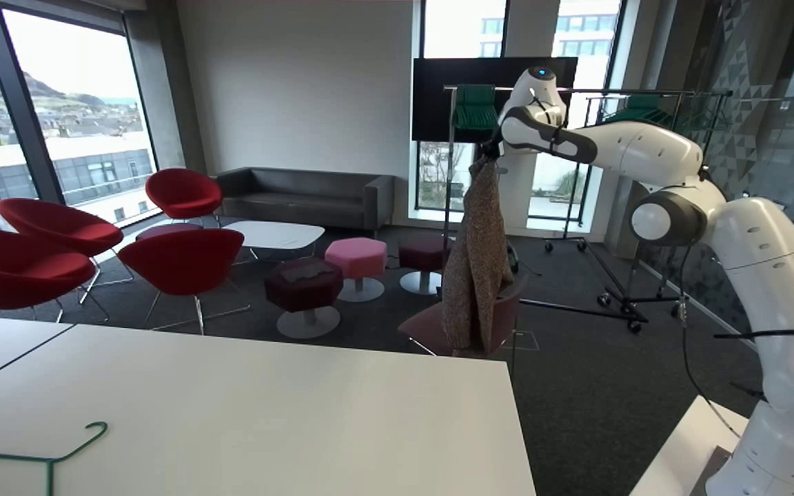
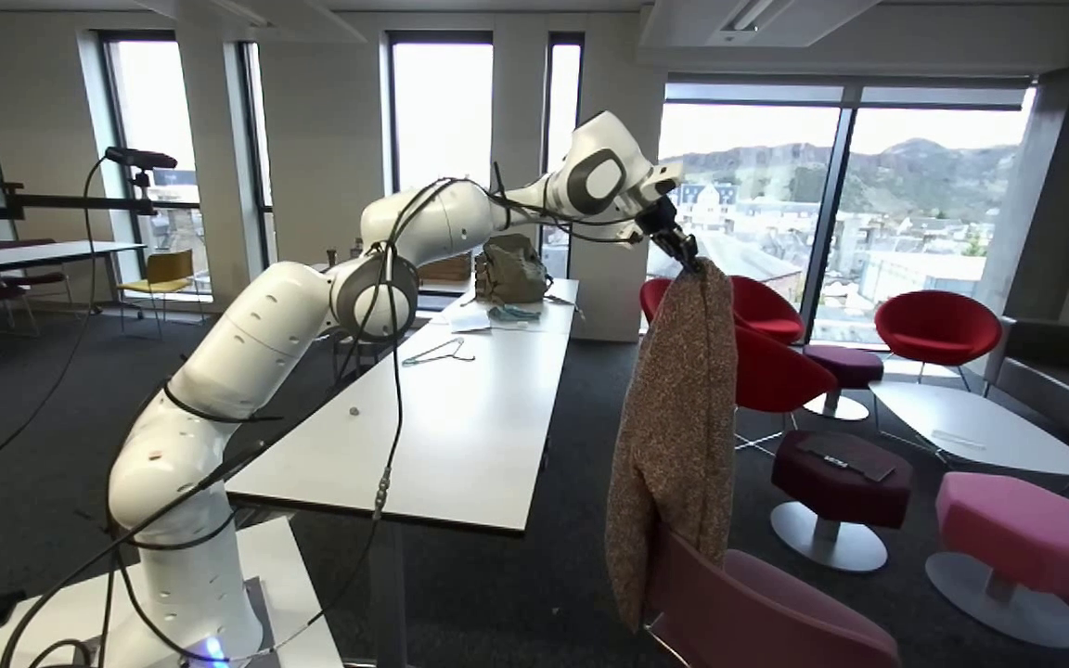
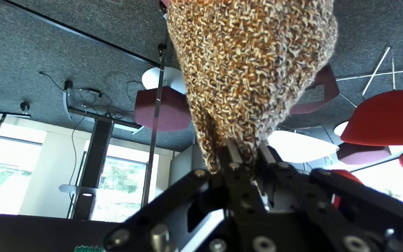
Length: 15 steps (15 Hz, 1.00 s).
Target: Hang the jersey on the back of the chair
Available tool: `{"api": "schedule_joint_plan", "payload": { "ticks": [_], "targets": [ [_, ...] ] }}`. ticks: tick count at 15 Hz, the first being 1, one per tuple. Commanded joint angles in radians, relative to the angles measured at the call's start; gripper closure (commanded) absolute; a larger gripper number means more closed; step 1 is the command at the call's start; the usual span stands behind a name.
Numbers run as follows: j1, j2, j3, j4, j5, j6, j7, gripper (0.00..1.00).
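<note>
Brownish-mauve mottled knitted jersey [image 2: 674, 417]: hangs long and nearly upright from a black two-fingered hand [image 2: 687, 261], its lower part down at the back of a dusky mauve upholstered chair [image 2: 766, 622].
Hand: closed tight on the jersey's top end, the cloth bunched between its fingers [image 3: 234, 161].
Chair: stands beside a long white counter [image 1: 287, 406], apart from it; from here I can't tell how much of the jersey's weight its back takes.
White jointed arm [image 1: 652, 151]: stretched out, its far end raised well above the chair.
Counter: a thin green hanger [image 1: 50, 460] lies on top.
Lounge corner: four bright red round seats [image 1: 180, 258], a pink hexagonal stool [image 1: 355, 255], maroon hexagonal stools [image 1: 304, 284] near it, a dark grey sofa [image 1: 300, 196] along the wall.
Metal clothes rail [image 1: 704, 92]: green hangers [image 1: 475, 107] bunched together on it.
</note>
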Motion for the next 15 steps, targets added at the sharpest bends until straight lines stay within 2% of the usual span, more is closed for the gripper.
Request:
{"api": "schedule_joint_plan", "payload": {
  "ticks": [1, 7, 15],
  "targets": [
    [-0.007, 0.086, -0.042, 0.159, 0.032, -0.078, -0.035, 0.97],
    [-0.027, 0.123, -0.034, 0.194, 0.010, -0.104, -0.019, 0.97],
    [-0.055, 0.158, -0.019, 0.174, 0.024, -0.095, -0.028, 0.97]
  ]
}}
